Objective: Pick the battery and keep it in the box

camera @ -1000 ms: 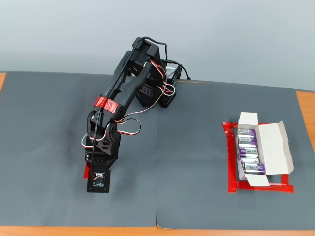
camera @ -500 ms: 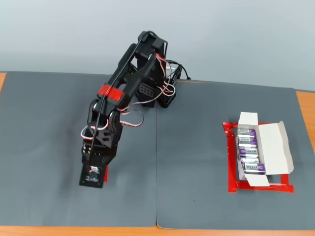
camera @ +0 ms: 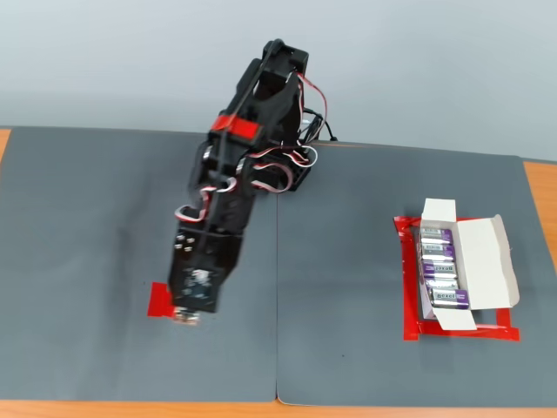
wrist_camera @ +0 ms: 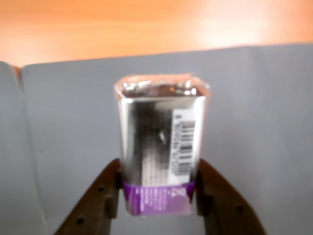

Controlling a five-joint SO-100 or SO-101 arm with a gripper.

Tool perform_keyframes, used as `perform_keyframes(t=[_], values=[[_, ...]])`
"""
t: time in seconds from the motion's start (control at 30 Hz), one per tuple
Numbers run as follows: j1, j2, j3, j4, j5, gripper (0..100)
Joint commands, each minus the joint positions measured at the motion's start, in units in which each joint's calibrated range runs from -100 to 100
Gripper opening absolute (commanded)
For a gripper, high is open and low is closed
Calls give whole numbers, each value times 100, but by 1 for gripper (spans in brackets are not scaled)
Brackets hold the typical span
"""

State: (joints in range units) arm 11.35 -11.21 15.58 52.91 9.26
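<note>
In the wrist view my gripper [wrist_camera: 159, 183] is shut on the battery [wrist_camera: 161, 147], a silver block with a purple band and a barcode. The black fingers [wrist_camera: 105, 196] clamp its lower sides and its terminal end tilts toward the camera. In the fixed view the gripper [camera: 185, 315] points down over the left grey mat, with the battery [camera: 185, 319] just showing under it. The box [camera: 484, 261], a white carton with its flaps open, lies far to the right with several purple-silver batteries [camera: 439, 270] in a row inside.
A red tape patch [camera: 159, 300] lies on the left mat beside the gripper. A red tape frame [camera: 407, 292] surrounds the box. Two grey mats [camera: 348, 261] cover the orange table [camera: 540, 187]; the arm's base [camera: 283, 165] stands at the back middle.
</note>
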Motion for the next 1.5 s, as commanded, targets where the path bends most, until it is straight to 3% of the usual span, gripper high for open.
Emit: perform_keyframes(t=[0.0,1.13,1.47], values=[[-303,-553,-197,31,-27,2],[-4518,-706,-124,-47,-27,2],[-5361,-197,-188,-47,-27,2]])
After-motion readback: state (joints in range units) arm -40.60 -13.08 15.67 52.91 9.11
